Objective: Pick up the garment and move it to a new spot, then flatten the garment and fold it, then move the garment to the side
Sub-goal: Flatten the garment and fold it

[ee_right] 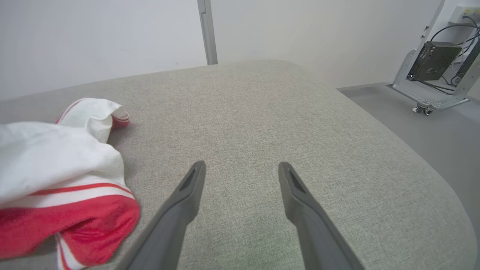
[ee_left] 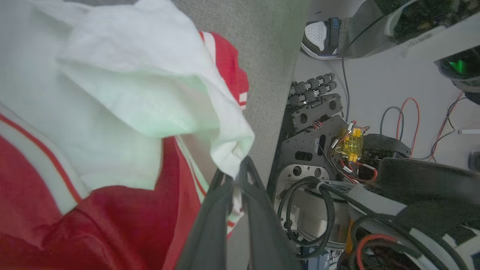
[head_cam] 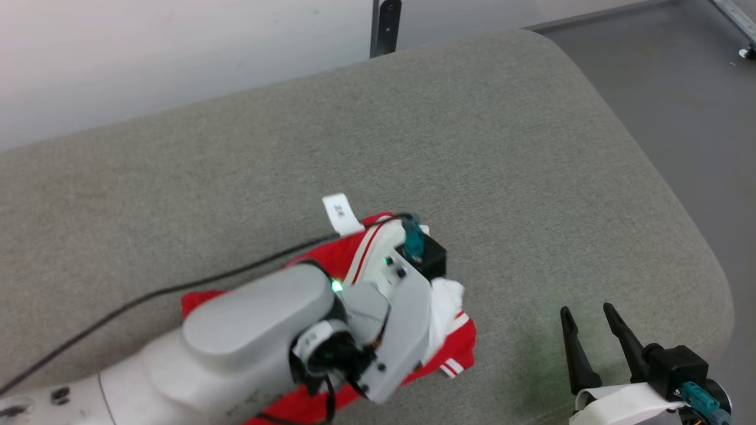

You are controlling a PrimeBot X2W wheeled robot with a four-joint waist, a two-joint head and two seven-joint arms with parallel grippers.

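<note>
A: What is the room like?

B: A plain pale wall (head_cam: 177,47) runs along the far side, and grey floor (head_cam: 679,88) shows on the right. A metal post (head_cam: 385,26) stands against the wall.

A: And the work surface?

B: It's a broad grey-green padded surface (head_cam: 502,147) covered in woven fabric, with a rounded corner on the right.

A: Where's the garment?

B: The garment (head_cam: 455,348) lies bunched on the near part of the padded surface, left of centre and partly under the left forearm. It's red with white sleeve cloth and striped trim.

A: What about the left gripper?

B: In its wrist view, the left gripper (ee_left: 234,176) has its jaws pinched together on a fold of the garment's white cloth, near the padded surface's edge.

A: And the right gripper?

B: The right gripper (head_cam: 586,313) is at the near right, well apart from the garment, with its jaws spread wide and nothing in them.

A: Any smaller things?

B: A black box (ee_right: 435,60) sits on a bracket in the far corner. A shoe (ee_left: 321,35) rests on the floor beyond the padded surface. A white label (head_cam: 341,213) sticks out at the garment's far edge.
</note>
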